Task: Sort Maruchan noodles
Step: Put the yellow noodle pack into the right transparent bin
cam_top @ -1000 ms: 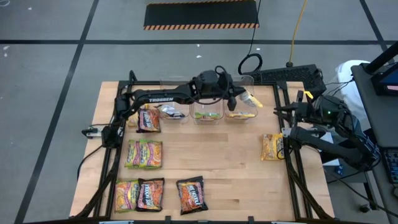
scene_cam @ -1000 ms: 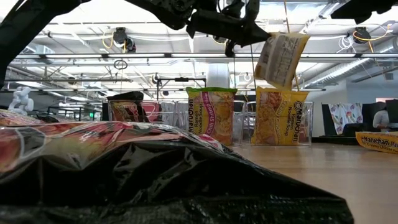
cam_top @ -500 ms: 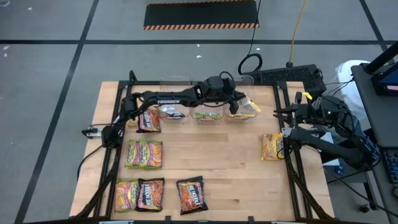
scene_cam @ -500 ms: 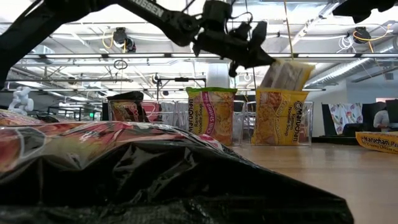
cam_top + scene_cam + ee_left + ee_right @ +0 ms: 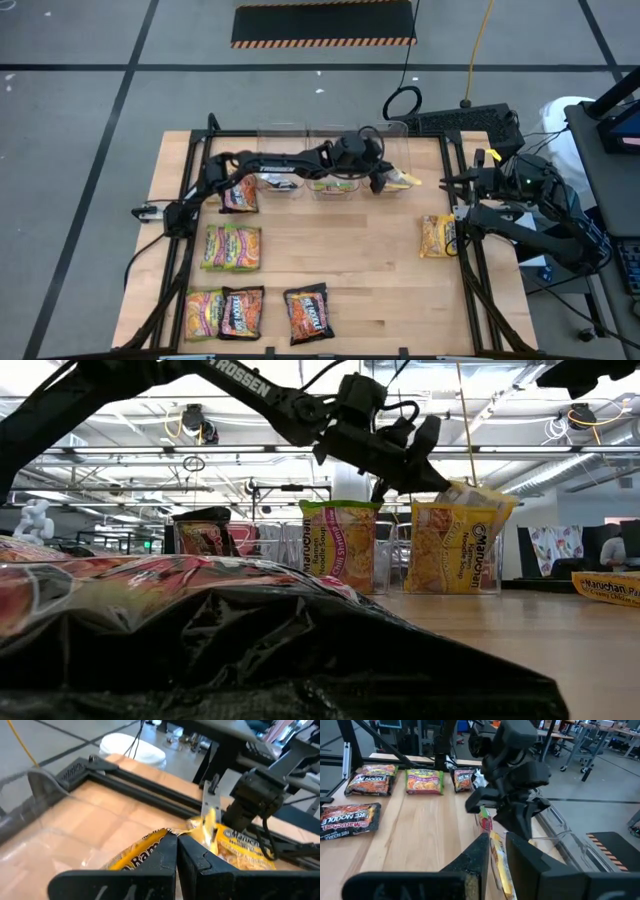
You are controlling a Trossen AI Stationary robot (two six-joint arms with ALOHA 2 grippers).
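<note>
Three clear bins (image 5: 335, 180) stand in a row at the table's far edge. In the low view the left one holds a black packet (image 5: 205, 532), the middle one a green-pink packet (image 5: 340, 545) and the right one yellow packets (image 5: 452, 552), all standing upright. My left gripper (image 5: 383, 180) reaches over the right bin, shut on a yellow noodle packet (image 5: 403, 180). My right gripper (image 5: 496, 845) waits at the table's right edge, its fingers a little apart. Through the gap shows a yellow packet (image 5: 437, 236) that stands upright in the right bin. My left gripper pinches a crinkled edge of the yellow packet (image 5: 192, 827) between its two fingers. The fingers come from the table's left, slanting a little downward. The packet (image 5: 478, 500) sticks out tilted past the fingertips, its lower end at the mouth of the right bin.
Loose packets lie on the table's left and near parts: a black-red one (image 5: 238, 193), a green one (image 5: 232, 247), and three along the near edge (image 5: 240, 312). In the low view a black packet (image 5: 300, 660) fills the foreground. The table's middle is bare wood (image 5: 350, 260).
My left gripper has come down and a little toward the table's right edge, still shut on the yellow packet. The packet hung clear above the right bin; now it is tipped over, with its lower end at the bin's mouth.
</note>
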